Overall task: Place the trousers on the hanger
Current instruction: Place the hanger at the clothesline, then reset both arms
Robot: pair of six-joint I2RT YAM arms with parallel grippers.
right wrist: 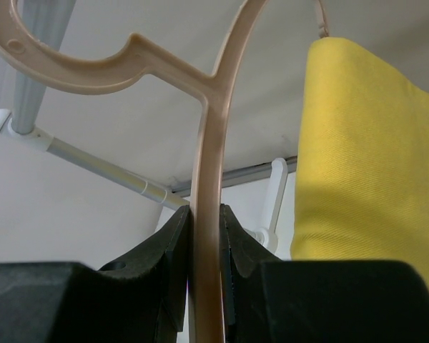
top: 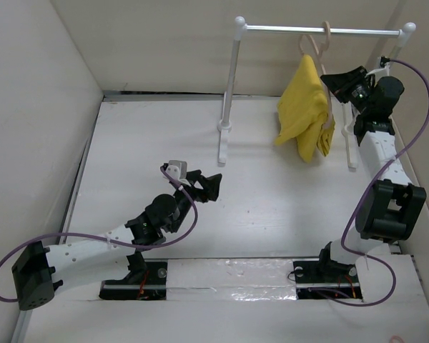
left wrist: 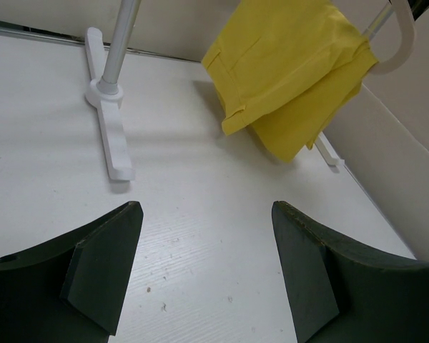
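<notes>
The left arm (top: 86, 250) stretches low and forward, left fingers (left wrist: 100, 271) spread wide, holding nothing. The right arm (top: 379, 150) rears up high, right fingers (right wrist: 171, 257) clamped on the hanger (right wrist: 209, 143).

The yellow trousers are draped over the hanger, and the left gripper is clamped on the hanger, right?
Wrong arm: the right gripper is clamped on the hanger, as the right wrist view shows. The trousers are draped over it.
</notes>
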